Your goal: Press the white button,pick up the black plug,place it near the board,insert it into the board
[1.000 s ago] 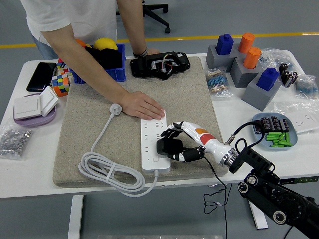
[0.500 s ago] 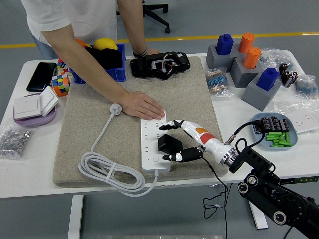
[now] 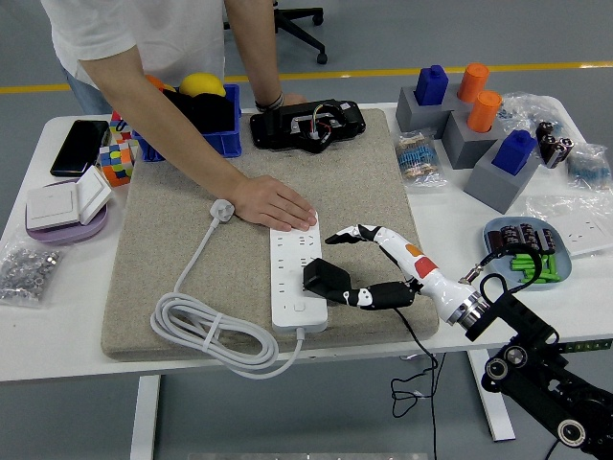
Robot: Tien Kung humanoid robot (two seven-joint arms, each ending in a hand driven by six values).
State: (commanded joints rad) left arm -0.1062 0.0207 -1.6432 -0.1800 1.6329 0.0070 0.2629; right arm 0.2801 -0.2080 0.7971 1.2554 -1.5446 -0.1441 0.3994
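The black plug (image 3: pixel 324 279) is a blocky adapter that sits on the right side of the board (image 3: pixel 298 278), near its front end. The board is a long white power strip lying lengthwise on a beige mat, with its white button (image 3: pixel 299 307) at the near end and its white cord coiled to the left.

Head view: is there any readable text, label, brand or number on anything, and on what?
None can be read.
Power strip: no legible marking.
Black plug: none visible.
Packets of small parts: print too small and blurred.
Black device at the mat's far edge: nothing legible.
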